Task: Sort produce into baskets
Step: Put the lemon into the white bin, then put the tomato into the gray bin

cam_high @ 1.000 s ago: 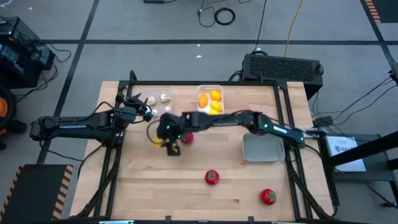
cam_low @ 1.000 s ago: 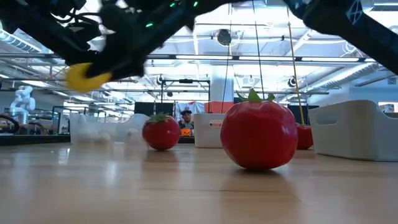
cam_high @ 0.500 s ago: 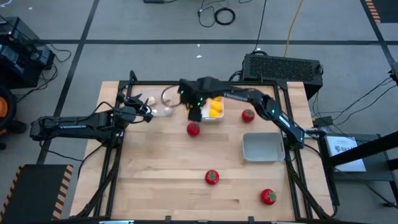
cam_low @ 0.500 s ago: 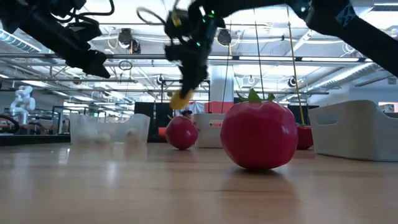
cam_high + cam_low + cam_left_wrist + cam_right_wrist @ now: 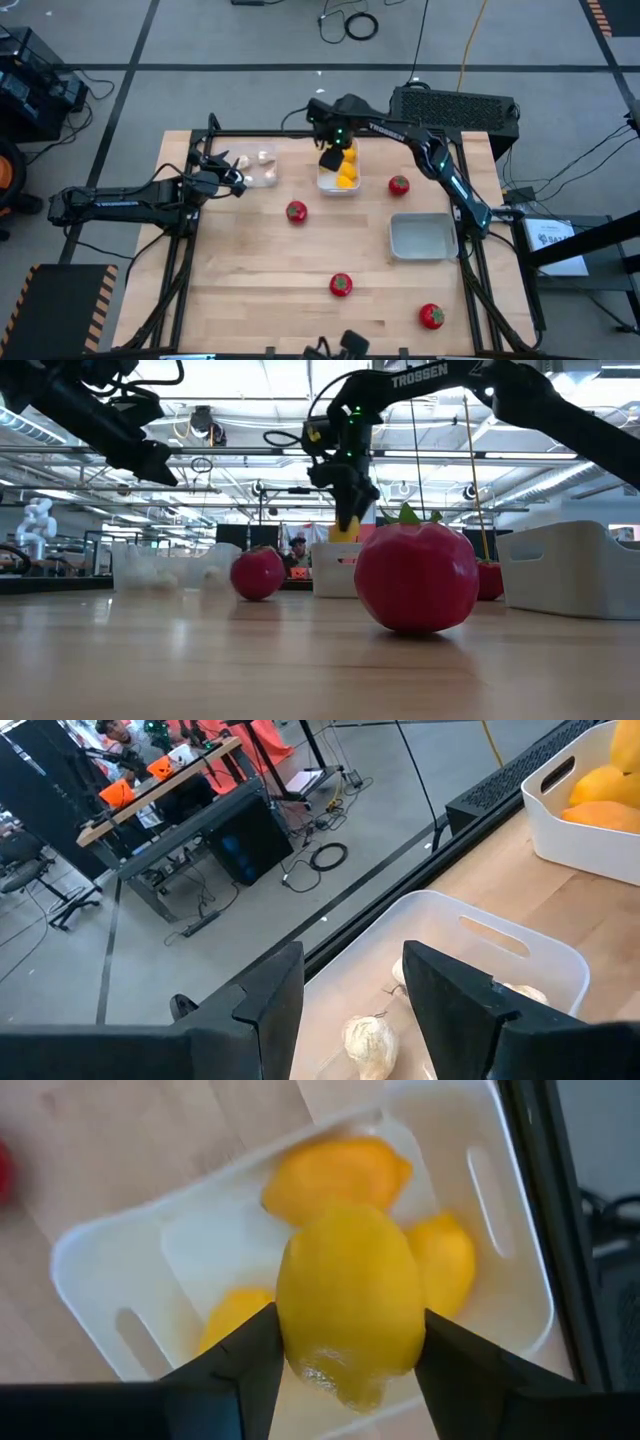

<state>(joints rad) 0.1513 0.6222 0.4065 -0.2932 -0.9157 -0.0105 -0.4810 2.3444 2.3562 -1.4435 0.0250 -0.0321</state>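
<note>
1. the right end effector [image 5: 345, 1370] hangs over the white basket [image 5: 337, 184] at the far side of the bench [image 5: 250, 290], pinching a yellow lemon [image 5: 350, 1300] between its two fingers [image 5: 235, 1370].
2. straight below the lemon, three yellow and orange fruits [image 5: 335, 1170] already lie in that basket, so the drop zone is crowded.
3. risk: if the fingers part from this height, the lemon may land on the rounded fruit under it, bounce or roll over the low rim and end up back on the bench. lowering first would cut that risk.
4. risk: the lemon is smooth and bulges beyond the fingers; a loose pinch during any sideways move could let it slip early, outside the basket.
5. risk: coming down too far could press the lemon or fingers into the fruit beneath, or catch the rim and shove the light basket.
6. the left end effector [image 5: 345, 1010] waits with fingers spread and nothing between them, just over the clear basket [image 5: 255, 165], where whitish garlic [image 5: 368, 1042] lies; it sits well to the side of the right one.
7. four tomatoes [image 5: 296, 211] remain loose on the bench, nearer the front than the right end effector, and the grey basket [image 5: 423, 238] holds nothing yet.
</note>
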